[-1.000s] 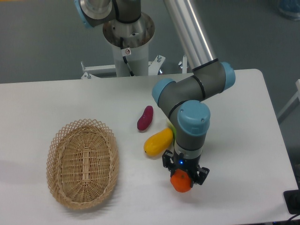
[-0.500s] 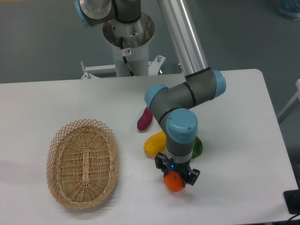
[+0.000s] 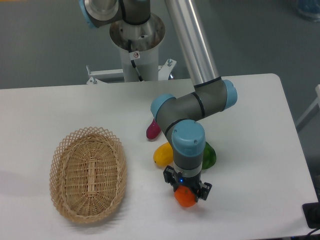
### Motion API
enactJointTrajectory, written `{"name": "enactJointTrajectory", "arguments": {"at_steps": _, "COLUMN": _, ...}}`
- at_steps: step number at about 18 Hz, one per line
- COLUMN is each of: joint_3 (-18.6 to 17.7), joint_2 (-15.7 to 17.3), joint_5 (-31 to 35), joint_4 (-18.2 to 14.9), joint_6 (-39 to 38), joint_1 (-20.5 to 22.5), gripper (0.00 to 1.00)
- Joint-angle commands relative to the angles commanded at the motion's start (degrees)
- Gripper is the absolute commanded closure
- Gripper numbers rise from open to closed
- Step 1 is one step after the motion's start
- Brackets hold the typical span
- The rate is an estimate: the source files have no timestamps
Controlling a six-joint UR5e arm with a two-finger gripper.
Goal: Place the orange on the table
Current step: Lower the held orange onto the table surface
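Observation:
The orange (image 3: 185,197) is a small bright-orange fruit held between the fingers of my gripper (image 3: 186,191), near the front edge of the white table (image 3: 260,165), right of the basket. The gripper points down and is shut on the orange. The orange sits low, at or just above the tabletop; I cannot tell if it touches. Its top is hidden by the gripper body.
An oval wicker basket (image 3: 88,173) stands at the front left. A yellow mango-like fruit (image 3: 162,154), a green fruit (image 3: 209,156) and a dark red elongated fruit (image 3: 153,130) lie just behind the gripper, partly hidden by the arm. The arm's base stands at the back.
The gripper has moved left and down with the orange held in it. The green fruit has come further into view behind the wrist.

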Motion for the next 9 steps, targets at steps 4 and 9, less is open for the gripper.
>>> {"name": "enactJointTrajectory", "arguments": {"at_steps": 4, "joint_3": 1.23, "joint_2": 0.89, "joint_5": -0.62, "joint_4": 0.0, "joint_6": 0.44, "joint_1": 0.53, "gripper": 0.0}}
{"name": "enactJointTrajectory", "arguments": {"at_steps": 9, "joint_3": 2.29, "joint_2": 3.52, "joint_5": -0.71, "joint_4": -0.79, "joint_6": 6.23, "joint_1": 3.07, "gripper": 0.0}}
